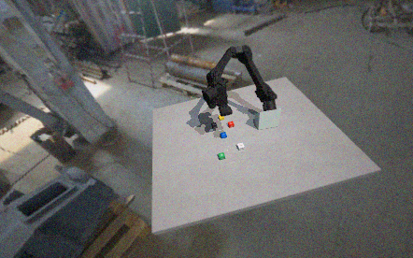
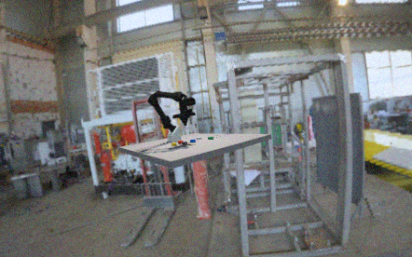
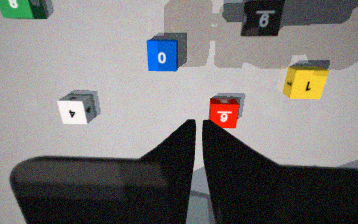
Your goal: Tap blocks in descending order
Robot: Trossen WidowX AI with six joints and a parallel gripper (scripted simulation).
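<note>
- Six blocks sit in a loose cluster near the table's (image 1: pixel 305 187) back edge, well away from its front edge and front corners.
- The 9 block (image 3: pixel 263 17) and 1 block (image 3: pixel 306 82) lie nearest the back-left corner.
- The 6 block (image 3: pixel 224 111) sits beside the 1 block.
- The 0 block (image 3: pixel 162 54) lies between the 6 block and the 8 block (image 3: pixel 21 7).
- The 4 block (image 3: pixel 76 108) sits right of that line.
- The arm's base (image 1: pixel 267 118) stands by the back edge.
</note>
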